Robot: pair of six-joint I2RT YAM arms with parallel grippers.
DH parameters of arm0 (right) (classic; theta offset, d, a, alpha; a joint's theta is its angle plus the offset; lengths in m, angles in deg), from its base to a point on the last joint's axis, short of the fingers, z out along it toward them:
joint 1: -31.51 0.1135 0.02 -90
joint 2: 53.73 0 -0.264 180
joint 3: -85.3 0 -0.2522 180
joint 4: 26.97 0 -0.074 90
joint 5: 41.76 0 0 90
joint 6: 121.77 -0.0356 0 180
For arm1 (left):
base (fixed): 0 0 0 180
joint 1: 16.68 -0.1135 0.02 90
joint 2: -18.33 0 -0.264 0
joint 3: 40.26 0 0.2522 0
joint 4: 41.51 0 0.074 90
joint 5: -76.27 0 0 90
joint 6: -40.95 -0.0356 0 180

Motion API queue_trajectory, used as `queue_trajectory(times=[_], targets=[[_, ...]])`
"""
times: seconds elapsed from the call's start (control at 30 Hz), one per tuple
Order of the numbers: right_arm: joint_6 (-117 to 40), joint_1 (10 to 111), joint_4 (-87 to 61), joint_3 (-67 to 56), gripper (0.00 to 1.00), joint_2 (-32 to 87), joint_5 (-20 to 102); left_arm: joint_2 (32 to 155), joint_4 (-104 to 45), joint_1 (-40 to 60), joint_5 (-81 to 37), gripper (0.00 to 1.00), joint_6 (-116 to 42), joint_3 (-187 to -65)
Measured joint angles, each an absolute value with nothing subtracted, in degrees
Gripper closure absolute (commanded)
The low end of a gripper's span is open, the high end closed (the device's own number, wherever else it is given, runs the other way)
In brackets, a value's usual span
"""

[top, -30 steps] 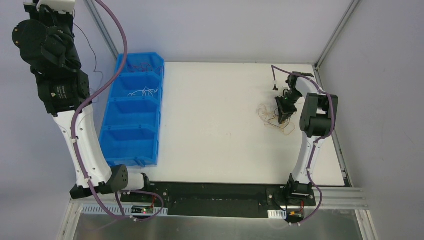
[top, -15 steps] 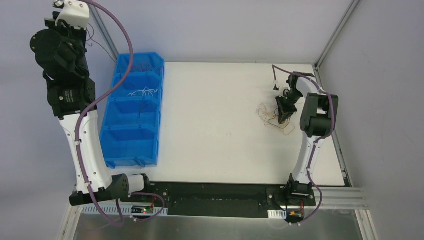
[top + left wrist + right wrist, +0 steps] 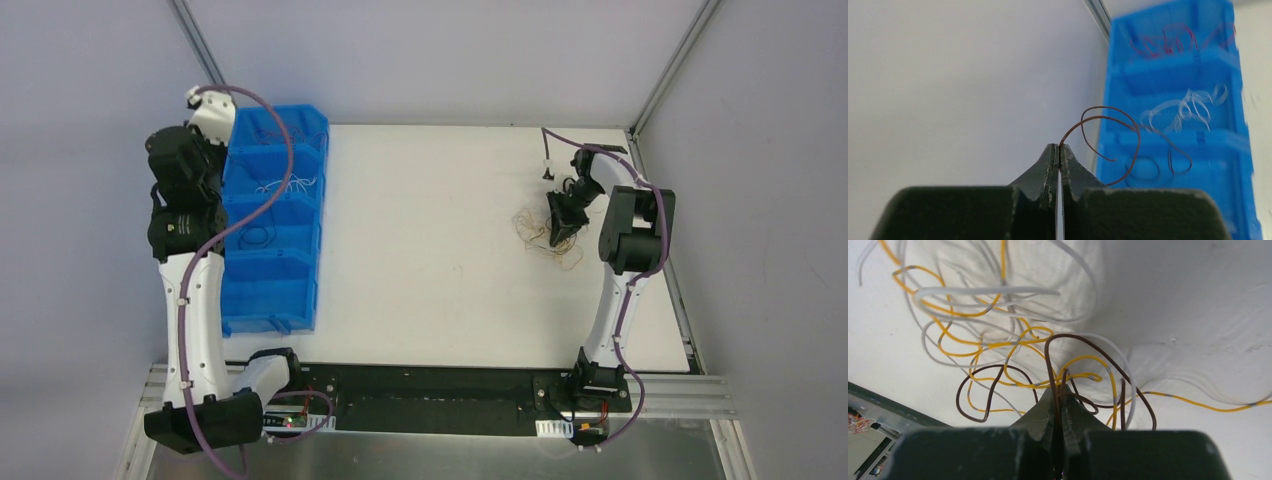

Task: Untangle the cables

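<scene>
Cables lie tangled by the right edge of your worktop, with your right tool clamped on them. Your left tool pinches one brown wire by the blue bins.

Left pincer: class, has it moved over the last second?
Yes. Seen in the top view, the left pincer came rightward and nearer, from well left of the blue bin to beside its left edge.

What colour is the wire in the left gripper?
Dark brown; the wire in the left gripper shows best in the left wrist view.
</scene>
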State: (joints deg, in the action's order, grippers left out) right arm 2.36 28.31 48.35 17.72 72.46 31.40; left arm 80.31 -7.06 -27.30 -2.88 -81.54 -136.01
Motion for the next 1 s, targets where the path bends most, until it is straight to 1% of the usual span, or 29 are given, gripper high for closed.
queue_trajectory(times=[0.2, 0.27, 0.37, 0.4, 0.43, 0.47, 0.5, 0.57, 0.67, 0.7, 0.73, 0.77, 0.8, 0.83, 0.87, 1.0], targets=[[2.38, 29.51, 50.03, 18.07, 1.0, 72.46, 27.68, 73.66, -4.16, -27.3, -5.17, 0.99, -76.53, -118.44], [2.44, 29.97, 50.99, 18.35, 1.0, 72.46, 26.31, 74.19, -3.24, -27.3, -6.79, 0.79, -74.08, -114.05], [2.75, 30.62, 52.94, 19.46, 1.0, 72.46, 23.36, 76.15, -1.05, -27.3, -10.07, 0.41, -70.63, -109.96], [2.81, 30.82, 53.48, 19.92, 1.0, 72.46, 22.26, 76.61, -0.38, -27.3, -10.81, 0.3, -70.19, -109.63], [2.79, 31.06, 53.92, 20.3, 1.0, 72.46, 21.06, 77.16, 0.45, -27.3, -11.64, 0.17, -69.06, -109.61], [2.77, 31.3, 54.2, 20.56, 1.0, 72.44, 20.08, 77.42, 0.96, -27.3, -12.49, 0.11, -68.09, -109.87], [2.68, 31.65, 54.53, 20.78, 1.0, 72.44, 18.7, 77.71, 2.03, -27.3, -13.76, 0.02, -67.18, -110.79], [2.18, 32.68, 55.03, 21.21, 1.0, 72.44, 15.73, 78.86, 4.61, -27.32, -17.85, 0.01, -65.65, -114.49], [1.59, 35.52, 56.98, 23.22, 1.0, 72.44, 9.8, 82.49, 7.71, -27.3, -28.51, 0.01, -63.11, -123.73], [1.55, 36.72, 58.01, 24.47, 0.98, 72.44, 7.47, 83.85, 8.17, -26.92, -32.01, 0.01, -62.28, -126.57], [1.57, 37.68, 58.82, 25.58, 0.86, 72.44, 5.5, 85.11, 8.63, -26.14, -34.94, 0.01, -61.56, -129.0], [1.53, 38.89, 59.73, 27.03, 0.68, 72.44, 3.18, 86.05, 8.87, -24.93, -36.99, 0.01, -61.36, -130.42], [1.53, 39.91, 60.28, 28.14, 0.6, 72.44, 1.26, 87.02, 8.96, -22.73, -38.52, 0.01, -61.41, -131.42], [1.24, 40.94, 60.65, 28.84, 0.55, 72.37, -0.18, 87.85, 9.04, -19.67, -39.84, 0.01, -61.8, -131.66], [0.96, 41.66, 60.76, 29.08, 0.53, 72.31, -0.86, 88.68, 9.63, -16.19, -40.71, 0.01, -62.41, -131.66], [0.76, 41.2, 62.16, 28.93, 0.52, 72.33, -0.27, 94.08, 12.28, -3.51, -43.38, 0.01, -65.14, -131.49]])
